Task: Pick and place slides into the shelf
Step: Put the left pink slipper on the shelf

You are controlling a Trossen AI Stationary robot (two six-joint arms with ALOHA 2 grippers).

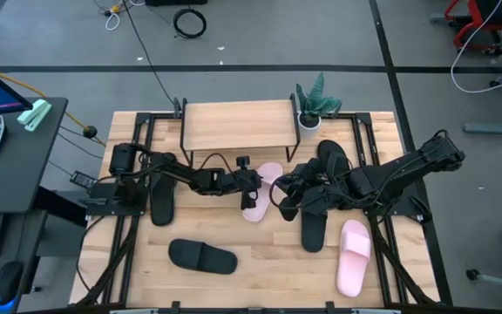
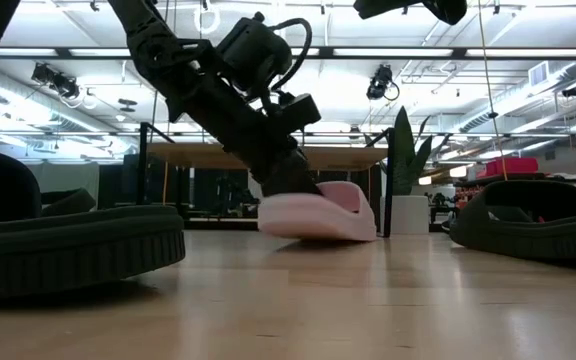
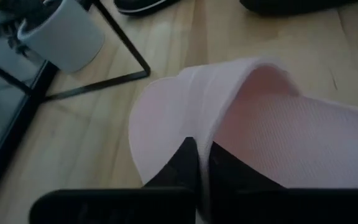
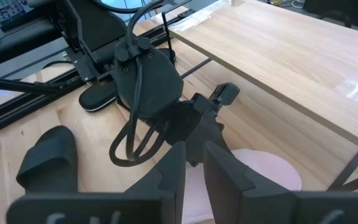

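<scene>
Left gripper (image 1: 255, 194) is clamped on edge of a pink slide (image 1: 263, 190), in middle of the worktop (image 1: 260, 266), just in front of the shelf (image 1: 238, 125). In low view the slide's one end is tilted up. Right gripper (image 1: 284, 194) is near, beside same slide; its fingers are a bit apart, holding nothing. Second pink slide (image 1: 353, 255) lies at front right.

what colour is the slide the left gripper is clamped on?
Pale pink. The slide in the left gripper shows best in the left wrist view.
</scene>
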